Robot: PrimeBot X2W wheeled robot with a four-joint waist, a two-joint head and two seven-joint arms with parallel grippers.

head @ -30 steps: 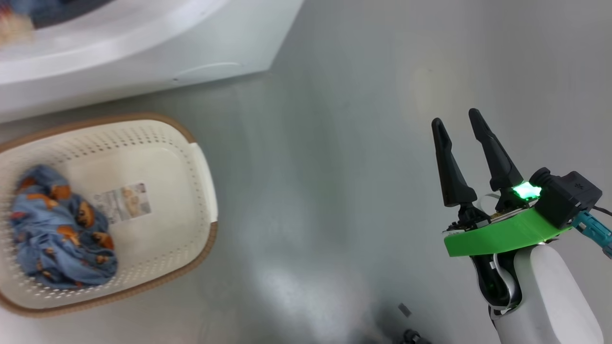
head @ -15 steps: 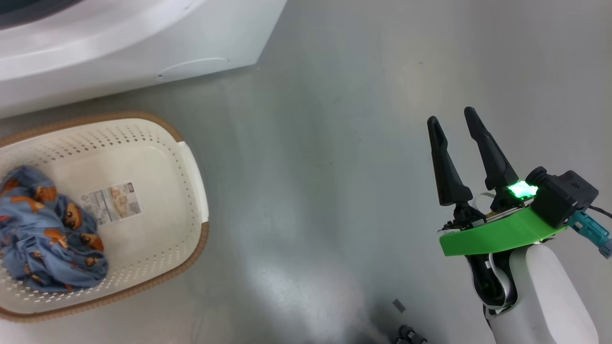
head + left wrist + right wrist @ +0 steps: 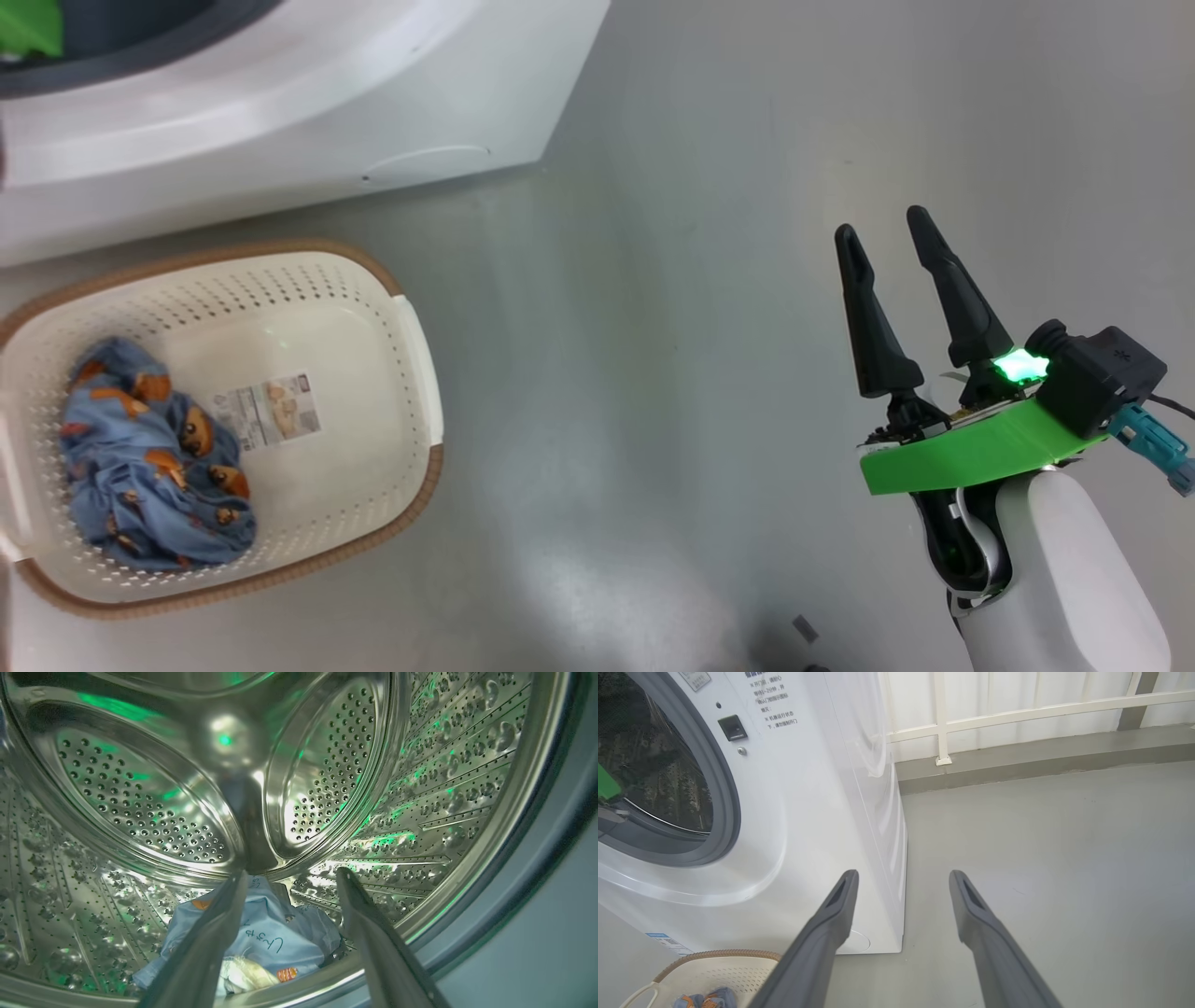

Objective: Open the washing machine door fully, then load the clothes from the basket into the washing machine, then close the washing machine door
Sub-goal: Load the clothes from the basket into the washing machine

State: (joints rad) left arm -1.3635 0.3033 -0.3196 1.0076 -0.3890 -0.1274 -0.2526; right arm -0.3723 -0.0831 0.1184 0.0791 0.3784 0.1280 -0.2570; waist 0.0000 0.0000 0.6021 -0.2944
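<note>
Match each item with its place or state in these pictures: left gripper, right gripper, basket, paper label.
Column A
1. left gripper
2. right gripper
3. basket
4. paper label

Column B
a. on the floor in front of the washing machine
b. open, pointing into the steel drum
c. on the basket's bottom, beside the clothes
d. open, above bare floor

Pairs: 1-b; 2-d; 3-a; 4-c

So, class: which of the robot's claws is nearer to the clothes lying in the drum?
Left. The left claw is inside the drum, open, right by the clothes. The right claw hangs open outside the washing machine, above the floor to its right.
</note>
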